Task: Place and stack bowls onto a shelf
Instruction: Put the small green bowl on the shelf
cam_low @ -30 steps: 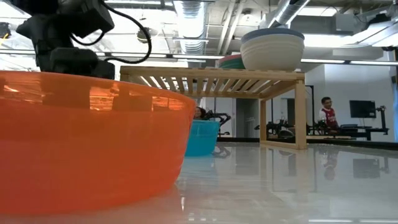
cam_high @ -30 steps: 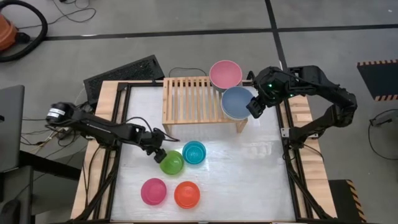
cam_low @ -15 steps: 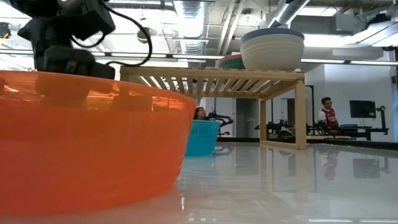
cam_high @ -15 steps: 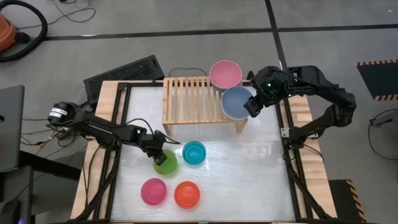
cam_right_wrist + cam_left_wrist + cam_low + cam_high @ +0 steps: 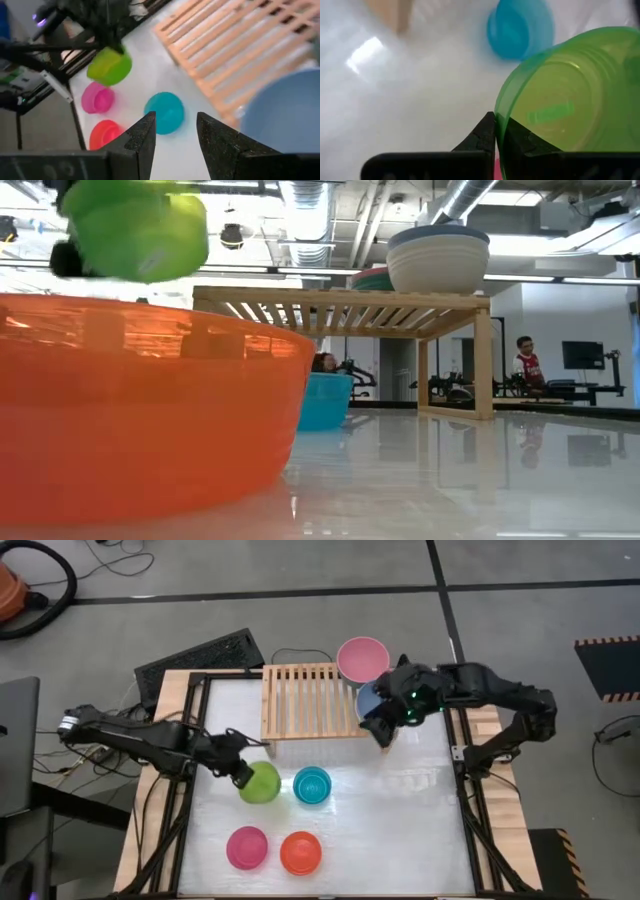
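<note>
My left gripper is shut on the green bowl, which hangs tipped above the table's left half and shows high in the low view. My right gripper stands open with nothing between its fingers, above the right end of the shelf. A slate blue bowl, partly hidden by that gripper, tops a cream stack on the shelf. A light pink bowl sits at the shelf's far right. The cyan, magenta and orange bowls rest on the table. My left gripper pinches the green bowl's wall at its rim, one finger on one face and the other showing dark through the green plastic. It comes slanting down from the table's left. The bowl is lifted clear of the table and tipped.
The shelf's slatted top is bare on its left and middle. The table's right half holds nothing but the shelf's right end and the bowls on it. A black keyboard lies beyond the far left corner. The orange bowl fills the low view's left.
My left gripper has shut on the green bowl's rim and risen; the bowl has come up off the table and tipped. My right gripper has swung over the slate blue bowl toward the table's left and near side, staying open.
</note>
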Controlling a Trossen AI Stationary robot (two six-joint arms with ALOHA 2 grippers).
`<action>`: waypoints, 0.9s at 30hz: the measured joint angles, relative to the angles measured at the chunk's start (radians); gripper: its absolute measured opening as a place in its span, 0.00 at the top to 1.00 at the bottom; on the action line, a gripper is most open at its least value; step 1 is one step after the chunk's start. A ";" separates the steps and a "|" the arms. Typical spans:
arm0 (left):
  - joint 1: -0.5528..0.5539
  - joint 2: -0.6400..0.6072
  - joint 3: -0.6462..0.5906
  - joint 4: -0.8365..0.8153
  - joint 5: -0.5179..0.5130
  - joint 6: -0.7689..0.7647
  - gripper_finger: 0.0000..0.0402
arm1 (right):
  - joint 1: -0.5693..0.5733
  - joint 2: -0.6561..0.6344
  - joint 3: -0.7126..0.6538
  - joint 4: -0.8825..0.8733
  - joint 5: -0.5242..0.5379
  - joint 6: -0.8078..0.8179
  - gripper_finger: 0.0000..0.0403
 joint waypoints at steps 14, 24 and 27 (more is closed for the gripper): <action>0.000 0.010 0.228 -0.228 -0.392 0.019 1.00 | 0.128 0.216 0.001 0.347 0.281 -0.084 0.58; 0.001 0.105 0.228 -0.102 -0.592 0.083 1.00 | 0.144 0.342 0.002 0.585 0.475 -0.163 0.58; 0.000 0.130 0.256 -0.068 -0.603 0.126 1.00 | 0.155 0.358 0.013 0.642 0.528 -0.205 0.58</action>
